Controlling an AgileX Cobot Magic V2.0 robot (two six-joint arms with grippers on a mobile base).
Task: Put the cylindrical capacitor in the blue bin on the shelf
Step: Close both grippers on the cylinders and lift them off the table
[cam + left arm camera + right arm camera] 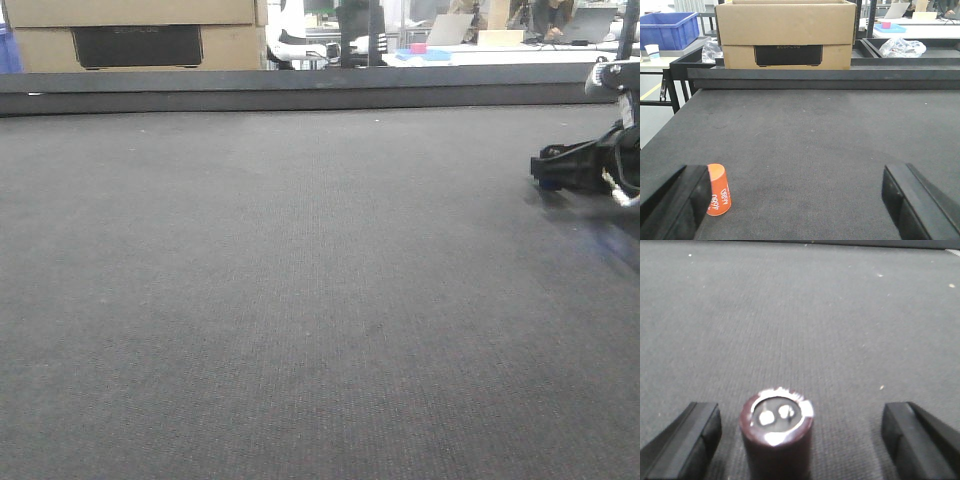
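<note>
While the cylindrical capacitor (776,432) stands upright on the worktop (840,315), I judge the task barely begun — nothing is lifted yet. My right jaws are spread wide around it; it sits toward their nine o'clock side, touching neither. The left jaws are released too, with an orange cylinder (718,190) just beside their nine o'clock side. A black shelf shows behind the worktop — grasp, carry and drop are all left.

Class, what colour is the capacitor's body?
The capacitor is dark maroon; right wrist view shows it best.
</note>
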